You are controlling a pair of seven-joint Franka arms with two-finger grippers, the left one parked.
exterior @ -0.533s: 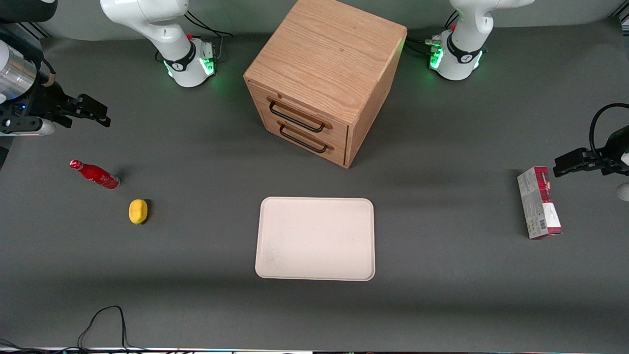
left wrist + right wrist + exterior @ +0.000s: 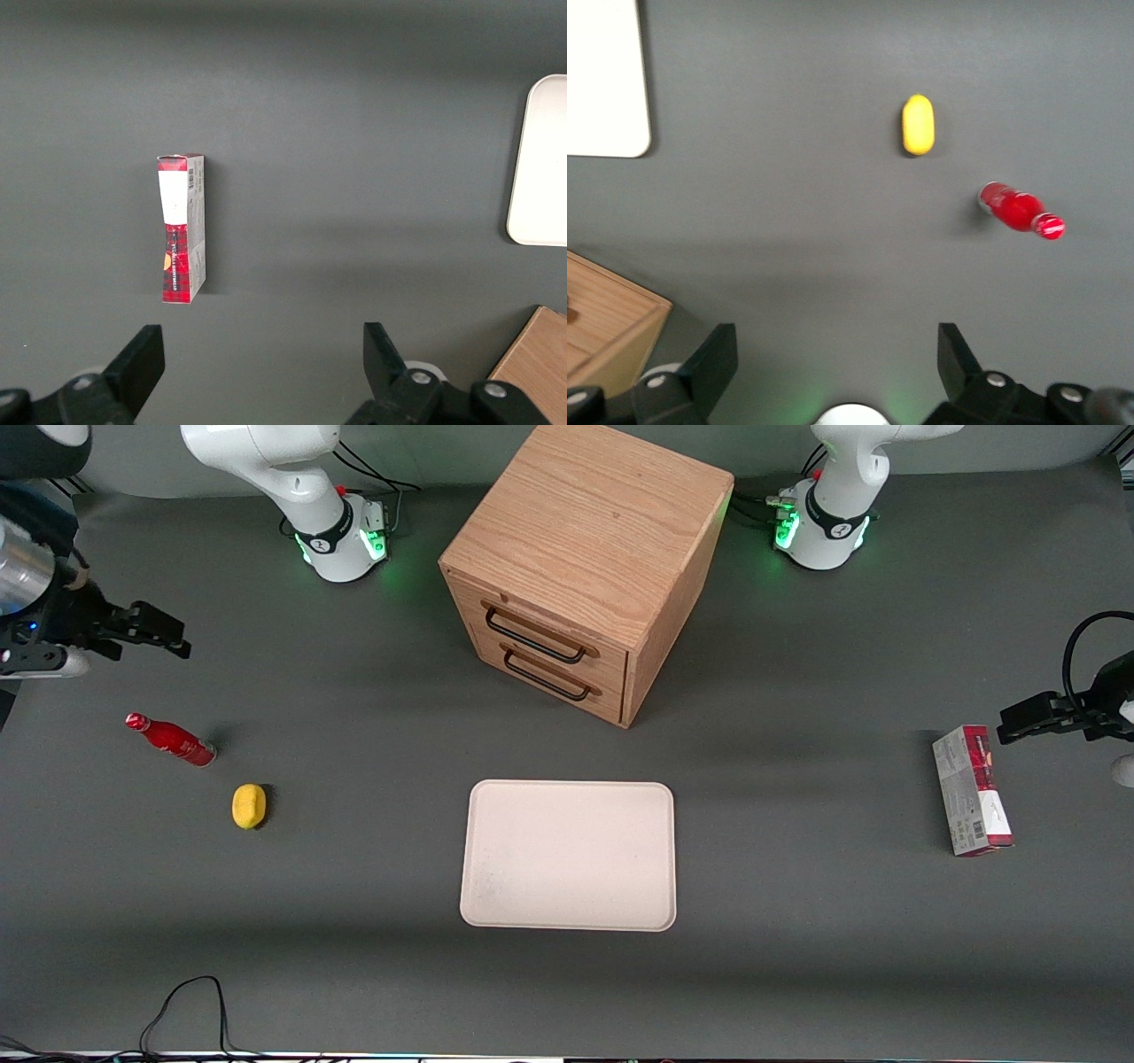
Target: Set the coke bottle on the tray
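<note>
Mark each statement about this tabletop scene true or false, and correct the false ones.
1. The small red coke bottle lies on the cream rectangular tray. False: it lies on the grey table, toward the working arm's end.
2. The tray holds nothing. True.
3. The right arm's gripper grips the bottle. False: it hangs open above the table, apart from the bottle.
4. The yellow oval object is nearer the front camera than the bottle. True.
5. Both drawers of the wooden cabinet are open. False: both are closed.

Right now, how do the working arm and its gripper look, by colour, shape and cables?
The working arm has glossy white rounded links; its base glows green, with black cables beside it. Its wrist is silver metal. The black two-finger gripper, above the table near the small red bottle, is open.
</note>
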